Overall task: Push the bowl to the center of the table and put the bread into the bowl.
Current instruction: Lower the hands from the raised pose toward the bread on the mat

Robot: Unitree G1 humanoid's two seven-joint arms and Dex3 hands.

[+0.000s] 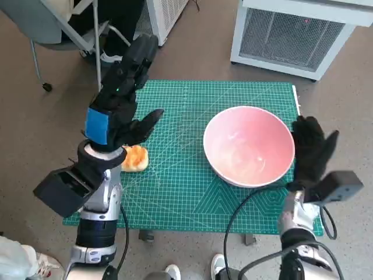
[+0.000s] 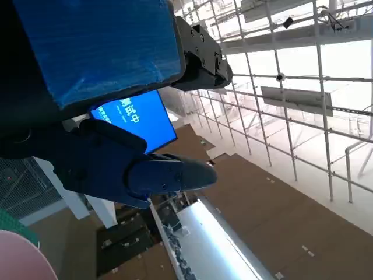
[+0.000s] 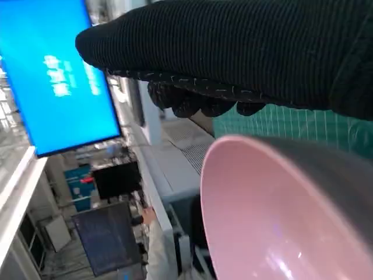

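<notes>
At right of centre on the green mat [image 1: 192,192] sat the pink bowl [image 1: 249,146], my right hand [image 1: 312,149] spread, released, against its rim; my left hand [image 1: 119,105] hovered splayed above the bread [image 1: 136,158] at left.

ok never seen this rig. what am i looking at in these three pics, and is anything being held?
A humanoid robot stands at a small table. The head view looks down from its head; the other two come from cameras behind each wrist, and these are tilted, catching mostly the room. On the green mat lie a pink bowl and a piece of bread. The left hand, black with blue tape, is raised above the bread with fingers spread, holding nothing. The gloved right hand stands open beside the bowl's rim on the robot's right; whether it touches the rim is not clear. The bowl is empty.
</notes>
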